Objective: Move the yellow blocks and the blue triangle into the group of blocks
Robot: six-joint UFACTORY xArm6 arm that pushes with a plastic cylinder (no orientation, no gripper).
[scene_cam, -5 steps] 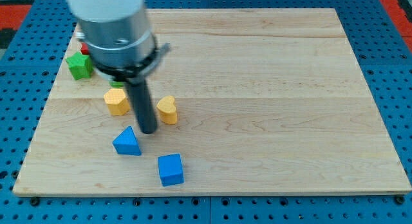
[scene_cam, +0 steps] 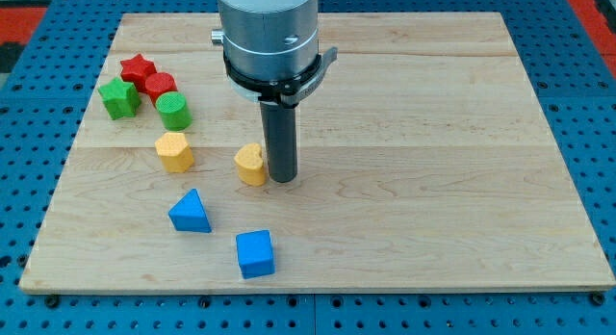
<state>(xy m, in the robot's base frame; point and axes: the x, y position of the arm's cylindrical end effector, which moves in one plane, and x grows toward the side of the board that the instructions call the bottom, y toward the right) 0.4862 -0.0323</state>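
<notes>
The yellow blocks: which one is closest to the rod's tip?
The yellow heart-shaped block, just left of my tip. The yellow hexagon block sits farther toward the view's left.

Grey metal arm ending in a dark rod

The arm [scene_cam: 267,27] is a wide, smooth cylinder of pale grey metal, with a black collar [scene_cam: 274,80] clamped round its lower edge and small grey tabs jutting from the collar's sides. Below hangs a straight, dark grey rod [scene_cam: 281,138], round and plain, down to my tip [scene_cam: 282,178].
</notes>
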